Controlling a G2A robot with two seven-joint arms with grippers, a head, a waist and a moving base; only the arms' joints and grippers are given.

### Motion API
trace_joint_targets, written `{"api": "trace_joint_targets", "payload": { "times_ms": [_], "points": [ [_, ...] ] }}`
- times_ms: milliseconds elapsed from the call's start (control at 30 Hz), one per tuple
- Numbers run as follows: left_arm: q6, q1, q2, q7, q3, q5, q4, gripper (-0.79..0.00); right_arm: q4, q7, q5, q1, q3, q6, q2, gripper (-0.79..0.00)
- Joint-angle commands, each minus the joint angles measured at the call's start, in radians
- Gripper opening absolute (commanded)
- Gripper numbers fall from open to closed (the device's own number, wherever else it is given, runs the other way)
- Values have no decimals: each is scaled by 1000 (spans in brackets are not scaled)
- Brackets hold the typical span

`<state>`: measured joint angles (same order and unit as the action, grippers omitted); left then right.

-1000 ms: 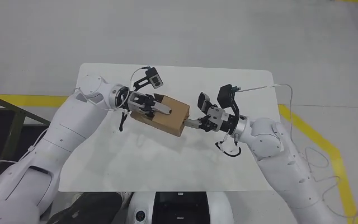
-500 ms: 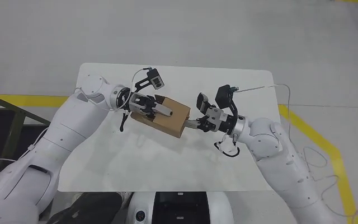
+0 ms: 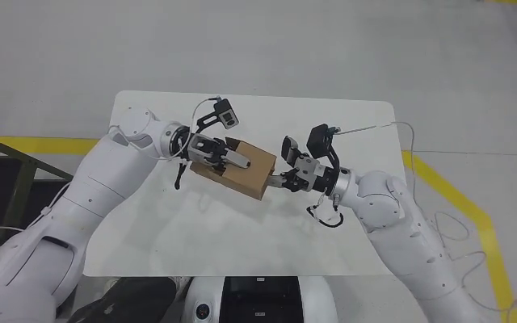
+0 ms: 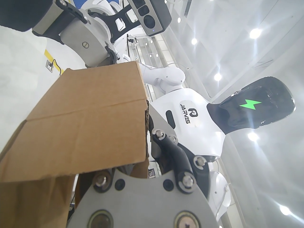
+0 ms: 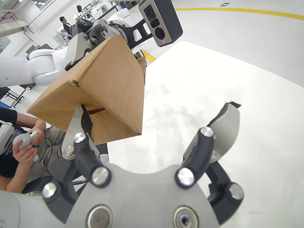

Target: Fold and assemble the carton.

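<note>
A brown carton (image 3: 245,168) is held tilted above the middle of the white table (image 3: 226,234). My left gripper (image 3: 227,156) is shut on its left end; in the left wrist view the carton (image 4: 83,124) covers one finger, and the other finger (image 4: 163,129) lies against its side wall. My right gripper (image 3: 284,173) is open at the carton's right end. In the right wrist view one fingertip (image 5: 77,117) touches the seam of the end flaps of the carton (image 5: 104,88), while the other finger (image 5: 228,122) hangs free over the table (image 5: 201,79).
A thin cable (image 3: 367,127) runs across the table's back right corner. Bare tabletop lies in front of and behind the carton. A yellow floor line (image 3: 460,202) passes beyond the right table edge.
My right gripper has shifted a little to the left, closer against the carton's end. The left gripper and the carton have barely moved.
</note>
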<state>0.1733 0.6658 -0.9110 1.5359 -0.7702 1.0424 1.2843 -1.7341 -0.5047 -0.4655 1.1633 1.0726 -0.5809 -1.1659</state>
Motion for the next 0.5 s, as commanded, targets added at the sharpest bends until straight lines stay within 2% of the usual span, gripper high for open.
{"api": "trace_joint_targets", "payload": {
  "times_ms": [0,333,467],
  "points": [
    [1,0,0,0,-2,3,-6,-785,-4,1,7,3,8,-3,2,0],
    [12,-3,9,0,-35,6,-41,-785,-37,-6,32,30,67,-16,15,0],
    [-11,-3,18,0,-33,5,-32,-785,-53,-15,45,45,82,-28,20,0]
  ]
}}
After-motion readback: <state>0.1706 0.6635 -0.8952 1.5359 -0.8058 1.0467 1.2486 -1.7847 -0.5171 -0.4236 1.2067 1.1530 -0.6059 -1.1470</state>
